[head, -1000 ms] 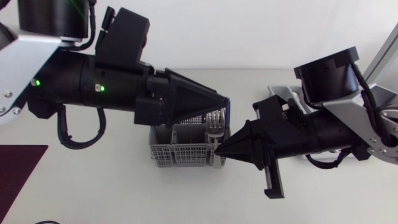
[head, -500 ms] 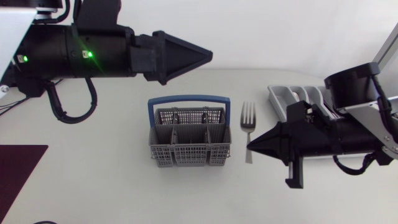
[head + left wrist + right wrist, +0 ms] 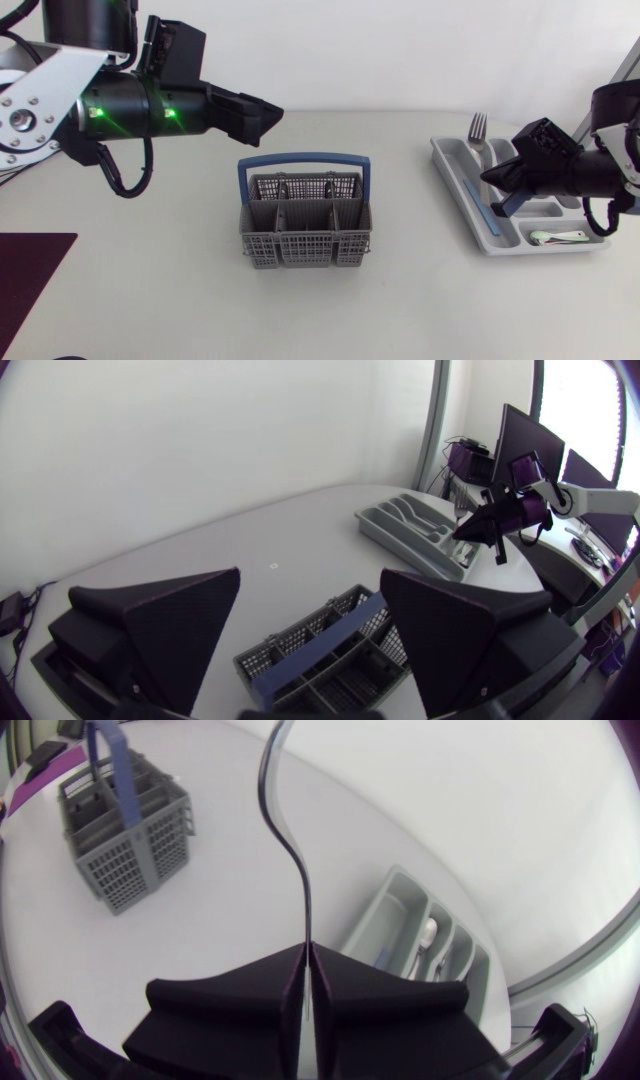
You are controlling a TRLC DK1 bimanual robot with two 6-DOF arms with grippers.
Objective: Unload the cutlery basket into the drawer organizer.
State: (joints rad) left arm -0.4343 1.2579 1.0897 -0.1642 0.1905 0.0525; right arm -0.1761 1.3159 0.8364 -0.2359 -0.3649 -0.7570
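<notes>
Fork (image 3: 304, 905) — one; handle pinched between the right gripper's (image 3: 306, 952) closed fingers, tines out ahead, over the organizer's (image 3: 452, 175) far end. Basket (image 3: 305, 235) — one, mid-table, near the left gripper (image 3: 311, 574), whose fingers are spread wide and hold nothing. Half a second earlier the fork was in the right gripper beside the basket.

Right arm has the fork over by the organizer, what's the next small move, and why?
Probably lower the fork into a compartment of the organizer, then let go. The right gripper is shut on its handle, and the head view shows it above the organizer, not yet released.
</notes>
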